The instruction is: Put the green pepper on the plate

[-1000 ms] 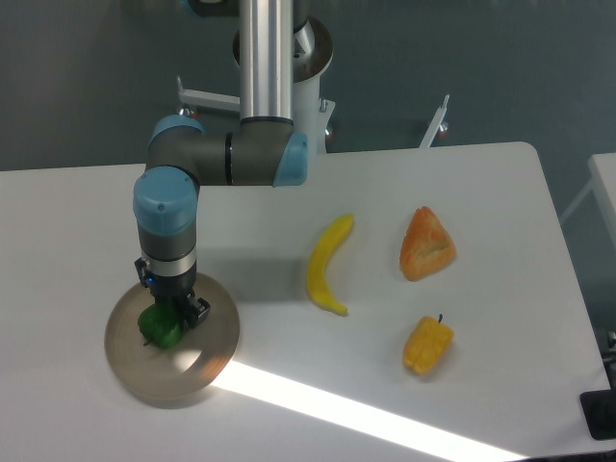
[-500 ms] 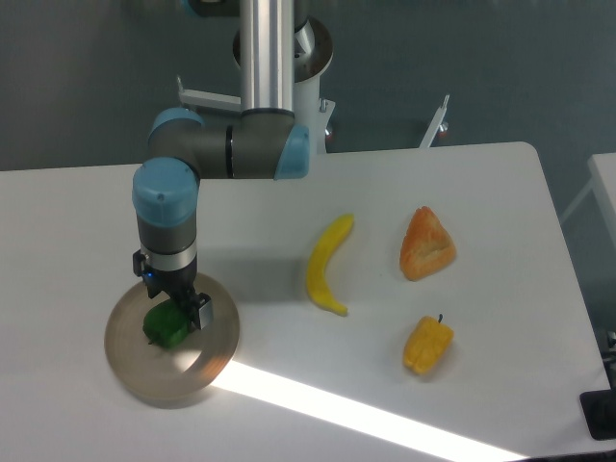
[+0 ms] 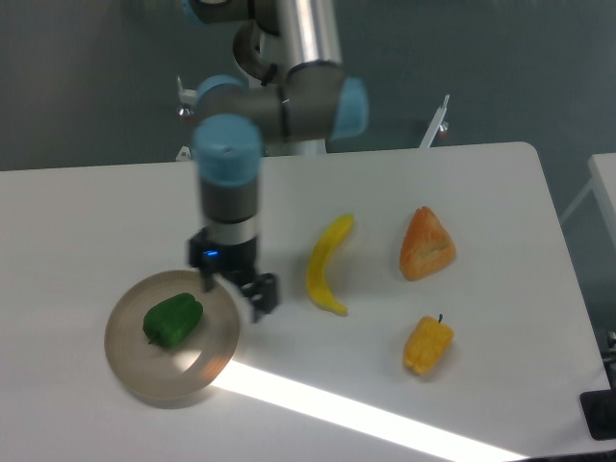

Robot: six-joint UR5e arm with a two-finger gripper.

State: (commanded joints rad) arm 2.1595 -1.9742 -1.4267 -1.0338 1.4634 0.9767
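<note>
Resting inside the plate (image 3: 130, 361), the green pepper (image 3: 173, 320) sits a little left of the dish's middle, glossy and free of any grip. The gripper (image 3: 237, 293) hangs over the plate's right rim, beside the pepper and apart from it — its fingers are blurred, and they look spread with nothing between them, one dark fingertip (image 3: 264, 294) reaching past the rim toward the table (image 3: 87, 221). The arm's blue-capped wrist (image 3: 229, 154) stands upright above it. To the right lie a yellow banana (image 3: 326, 265), curved and near the gripper, then an orange wedge-shaped piece (image 3: 426, 244) — well apart — and below it a yellow-orange pepper (image 3: 427, 345) with a dark stem. A bright band of light crosses the table's lower part.
</note>
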